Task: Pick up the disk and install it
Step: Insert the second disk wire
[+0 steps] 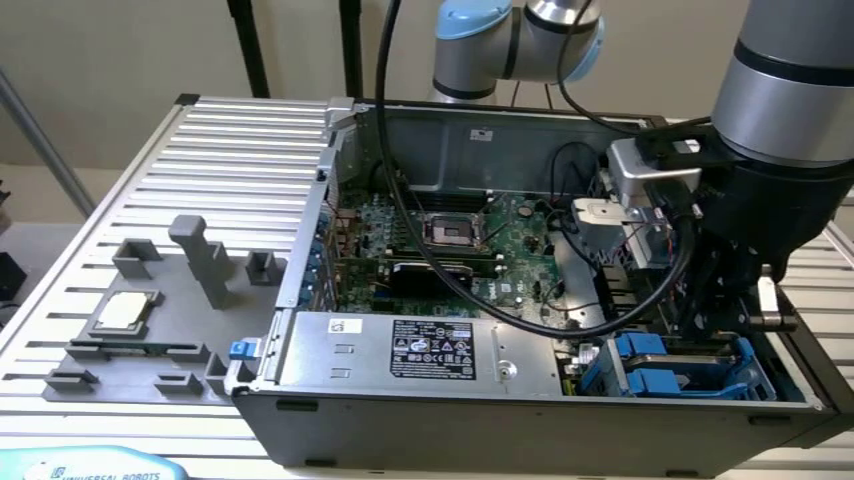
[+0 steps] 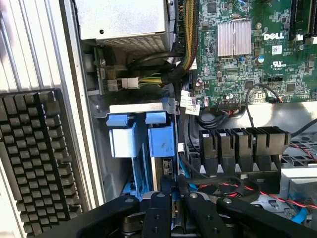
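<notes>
Clamping the disk (image 2: 162,166) edge-on in the blue drive bay (image 2: 121,141), the fingers (image 2: 161,208) risk jamming it against nearby cables (image 2: 218,186) if tilted.

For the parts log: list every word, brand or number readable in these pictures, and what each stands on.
"DELL": white print on the green motherboard.
"UNIVERSAL ROBOTS": partly cut off, on the pale blue panel at the exterior view's lower left edge.
Black-and-white label on the grey power supply box: print too small to read.
White stickers by the cables: unreadable.
</notes>
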Controlling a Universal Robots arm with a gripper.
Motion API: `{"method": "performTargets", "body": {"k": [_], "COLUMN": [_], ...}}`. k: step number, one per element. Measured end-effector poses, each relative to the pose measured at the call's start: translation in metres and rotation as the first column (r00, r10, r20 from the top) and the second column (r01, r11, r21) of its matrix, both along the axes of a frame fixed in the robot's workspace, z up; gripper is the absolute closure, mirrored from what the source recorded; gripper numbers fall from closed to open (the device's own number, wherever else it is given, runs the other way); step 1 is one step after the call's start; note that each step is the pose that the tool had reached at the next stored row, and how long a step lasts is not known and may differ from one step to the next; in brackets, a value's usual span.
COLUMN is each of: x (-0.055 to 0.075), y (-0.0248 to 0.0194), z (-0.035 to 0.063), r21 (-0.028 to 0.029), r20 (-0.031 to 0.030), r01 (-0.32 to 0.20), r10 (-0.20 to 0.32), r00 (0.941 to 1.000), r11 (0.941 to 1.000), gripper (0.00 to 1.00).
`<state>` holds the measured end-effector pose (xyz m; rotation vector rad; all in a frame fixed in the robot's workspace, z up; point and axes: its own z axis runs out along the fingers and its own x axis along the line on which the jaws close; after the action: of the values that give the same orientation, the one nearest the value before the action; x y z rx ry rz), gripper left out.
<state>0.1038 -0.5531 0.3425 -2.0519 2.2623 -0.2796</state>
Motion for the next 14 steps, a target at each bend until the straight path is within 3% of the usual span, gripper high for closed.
{"method": "performTargets", "body": {"k": [7,14], "x": [0.0000,-0.0001], "y": [-0.0009,-0.0013], "z": [-0.0041,-0.0043], "r21": [0.0084,0.0098], "r20": [0.0029,0.0029], "r01": [-0.011,-0.017], "r10": [0.011,0.017], "r00": [0.9999,0.9999], "r11": [0.9999,0.9998], "gripper": [0.84,0.84]}}
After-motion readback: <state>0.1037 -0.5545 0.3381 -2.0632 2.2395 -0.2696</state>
